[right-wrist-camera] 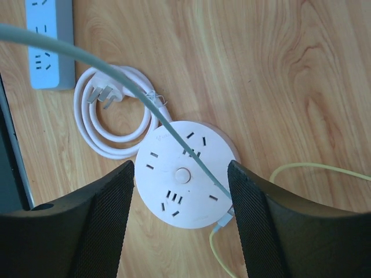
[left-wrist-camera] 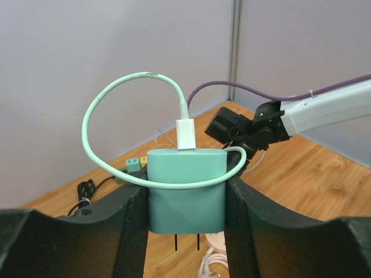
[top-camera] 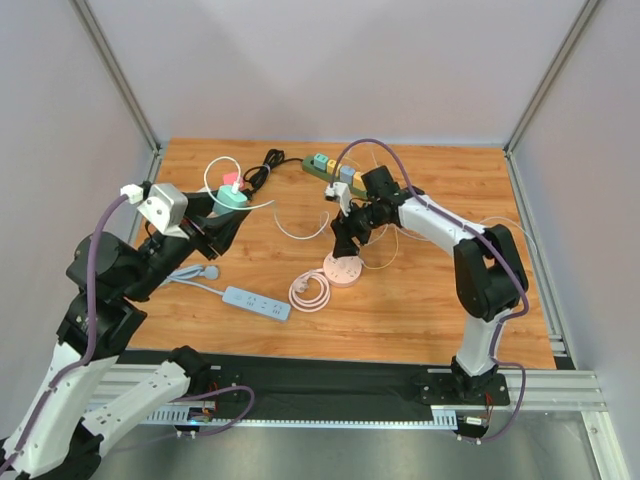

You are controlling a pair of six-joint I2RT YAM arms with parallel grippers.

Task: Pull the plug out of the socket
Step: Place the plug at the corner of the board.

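Plug (left-wrist-camera: 186, 185), the green one, sits in the middle of the left wrist view, pinched tight between the sides of our left gripper (left-wrist-camera: 185, 200). Its two pins (left-wrist-camera: 186, 241) hang bare, so we think it is already out. We hold it high, our arm bent up at the left of the top view. Our right gripper (right-wrist-camera: 181, 179) is spread wide over the round white socket (right-wrist-camera: 191, 211), arm reaching down mid-frame, maybe to hold it down.
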